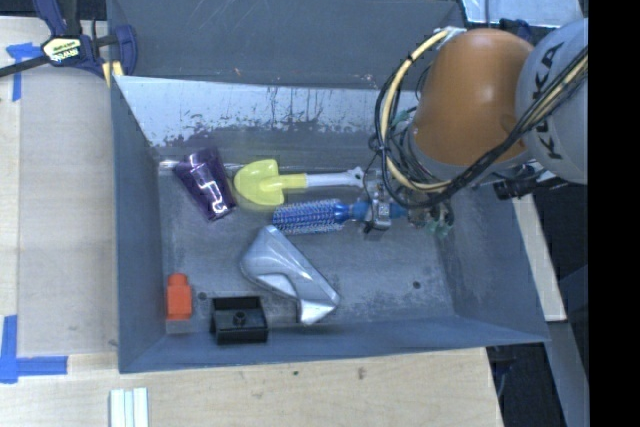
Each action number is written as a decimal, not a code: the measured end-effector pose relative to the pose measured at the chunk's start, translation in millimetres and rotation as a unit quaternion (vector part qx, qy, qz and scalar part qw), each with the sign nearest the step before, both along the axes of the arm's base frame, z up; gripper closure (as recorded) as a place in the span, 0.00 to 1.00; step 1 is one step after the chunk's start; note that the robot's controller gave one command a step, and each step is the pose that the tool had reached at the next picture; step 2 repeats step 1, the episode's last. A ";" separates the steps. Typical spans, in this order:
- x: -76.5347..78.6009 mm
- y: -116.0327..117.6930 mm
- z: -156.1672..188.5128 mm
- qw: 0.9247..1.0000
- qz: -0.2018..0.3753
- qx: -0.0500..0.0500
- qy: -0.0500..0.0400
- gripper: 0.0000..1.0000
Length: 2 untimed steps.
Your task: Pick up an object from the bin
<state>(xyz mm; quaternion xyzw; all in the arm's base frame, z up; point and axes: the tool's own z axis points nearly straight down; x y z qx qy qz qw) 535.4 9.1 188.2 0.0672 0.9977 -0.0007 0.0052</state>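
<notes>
My gripper (378, 208) is low in the right half of the bin, partly hidden under the arm's orange cover. It sits right at the handle end of a blue bristle brush (308, 215), which lies flat pointing left. Just behind the brush lies a yellow scoop (262, 182) whose white handle runs right toward the gripper. Whether the gripper touches either handle is hidden.
A purple packet (205, 183) lies at the back left. A grey and white curved object (285, 272) rests in the middle front. An orange block (179, 296) and a black box (238, 318) sit by the front left wall.
</notes>
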 end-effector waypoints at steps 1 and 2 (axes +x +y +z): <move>3.3 -0.1 84.6 1.000 0.000 0.000 0.000 1.00; 3.3 -0.1 84.6 1.000 0.000 0.000 0.000 1.00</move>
